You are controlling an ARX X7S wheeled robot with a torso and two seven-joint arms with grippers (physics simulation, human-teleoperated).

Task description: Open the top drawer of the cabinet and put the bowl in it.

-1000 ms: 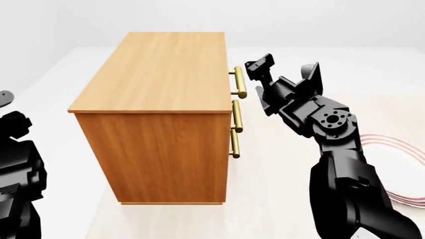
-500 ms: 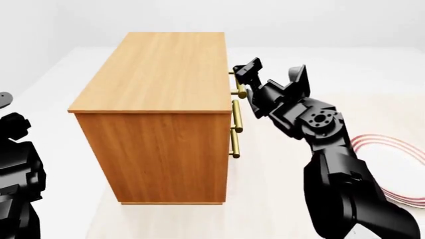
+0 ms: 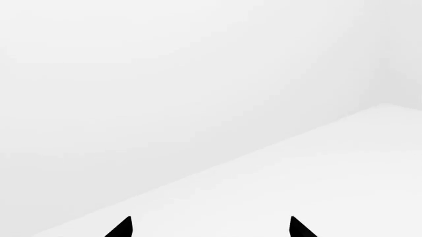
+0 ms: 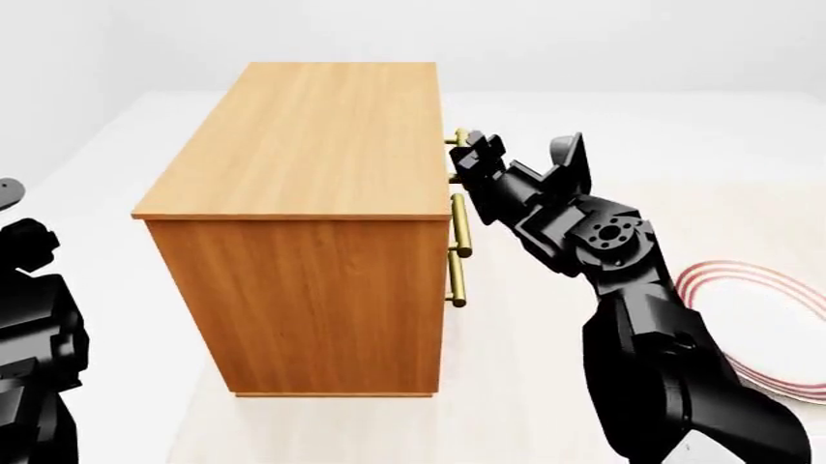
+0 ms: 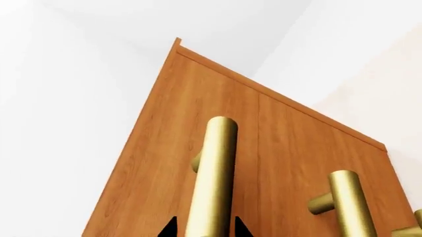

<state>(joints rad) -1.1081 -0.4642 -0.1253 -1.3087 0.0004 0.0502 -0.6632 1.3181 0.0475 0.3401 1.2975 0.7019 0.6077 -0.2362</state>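
Three views, listed in turn, each placed against the cabinet.

Left wrist view: two black fingertips (image 3: 125, 228) of the left gripper (image 3: 209, 228) stand well apart, so it is spread open on nothing. Only a blank white surface and wall show. No cabinet or bowl appears, and the arm seems parked.

Head view: the cabinet (image 4: 309, 213) stands upright with its drawer fronts turned toward the robot's right side. The right gripper (image 4: 473, 158) is at the top drawer's handle (image 4: 459, 143) on that face, at the cabinet's upper front edge, reaching in level with the handle. This placement reads as lining up for a pull straight away from the front. The top drawer looks flush and not yet opened. The left arm (image 4: 33, 319) hangs off the cabinet's opposite flank, clear of it. A red-ringed plate (image 4: 761, 319) lies well apart from the cabinet, beyond the right arm. The bowl is not visible in any view.

Right wrist view: the handle's brass bar (image 5: 214, 173) runs between the two fingertips (image 5: 169, 229), its long axis lying along the drawer front (image 5: 165, 163) and standing off it on posts. The jaws straddle the bar; whether they have clamped it cannot be told. A second handle (image 5: 349, 202) sits beside it, further along the front.
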